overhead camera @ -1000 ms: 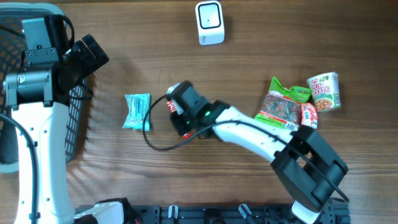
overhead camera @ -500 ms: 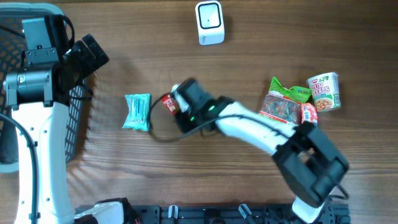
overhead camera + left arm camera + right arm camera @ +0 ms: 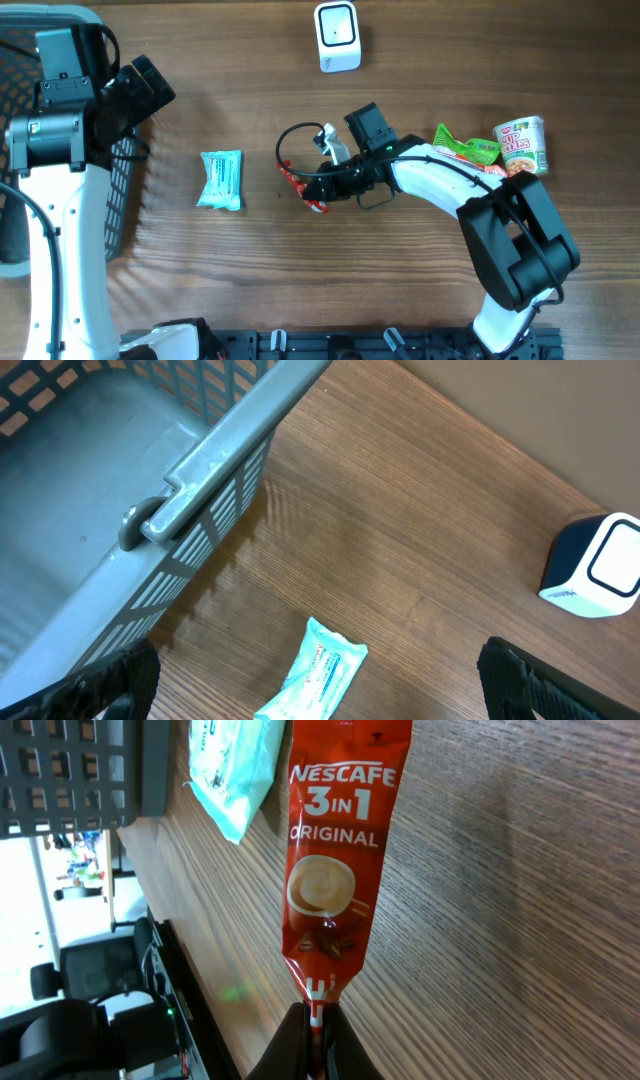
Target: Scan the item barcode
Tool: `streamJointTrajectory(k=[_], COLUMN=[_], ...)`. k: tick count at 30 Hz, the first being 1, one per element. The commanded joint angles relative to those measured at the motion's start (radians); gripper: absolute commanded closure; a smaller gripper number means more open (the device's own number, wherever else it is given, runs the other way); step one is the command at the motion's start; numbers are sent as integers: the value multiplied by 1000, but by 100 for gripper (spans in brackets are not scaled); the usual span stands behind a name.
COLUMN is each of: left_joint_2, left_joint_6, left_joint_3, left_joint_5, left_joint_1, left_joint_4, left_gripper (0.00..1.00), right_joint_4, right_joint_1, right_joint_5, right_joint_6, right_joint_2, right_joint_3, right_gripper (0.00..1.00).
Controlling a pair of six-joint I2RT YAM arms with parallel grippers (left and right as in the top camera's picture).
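Observation:
A red Nescafe 3-in-1 sachet [image 3: 336, 850] hangs lengthwise over the wood, and my right gripper [image 3: 315, 1025] is shut on its lower sealed end. From above, the sachet [image 3: 298, 182] lies at an angle at the table's middle, with the right gripper [image 3: 325, 198] at its near end. The white barcode scanner [image 3: 337, 36] stands at the far edge and shows at the right of the left wrist view [image 3: 600, 565]. My left gripper [image 3: 150, 85] hovers open beside the basket, holding nothing. Its fingertips [image 3: 110, 685] frame a teal packet [image 3: 318, 678].
The teal packet [image 3: 221, 179] lies left of the sachet. A grey mesh basket [image 3: 220, 455] occupies the left edge. A green snack bag [image 3: 465, 148] and a cup of noodles [image 3: 522, 147] sit at the right, by the right arm's elbow.
My right gripper has shut on the sachet's end. The arm has swung rightward, and the sachet has turned and shifted slightly right with it. The left arm has stayed still.

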Motion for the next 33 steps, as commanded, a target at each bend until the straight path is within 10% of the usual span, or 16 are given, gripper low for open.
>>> streamJointTrajectory(k=[1, 21, 28, 33], left_joint_2=[-8, -8, -8, -8], left_joint_6=[8, 8, 8, 8], left_joint_3=[9, 9, 9, 9], left_joint_5=[2, 1, 1, 2], left_joint_1=[6, 6, 6, 6], left_joint_4=[2, 2, 2, 2], left_gripper=[0, 0, 0, 0], right_joint_4=[10, -16, -16, -79], right_joint_1=[-1, 0, 0, 60], right_joint_5=[-15, 163, 289, 318], right_joint_6=[-32, -4, -4, -2], right_joint_2=[16, 16, 16, -3], right_joint_3=[-6, -6, -6, -5], right_gripper=[96, 95, 64, 64])
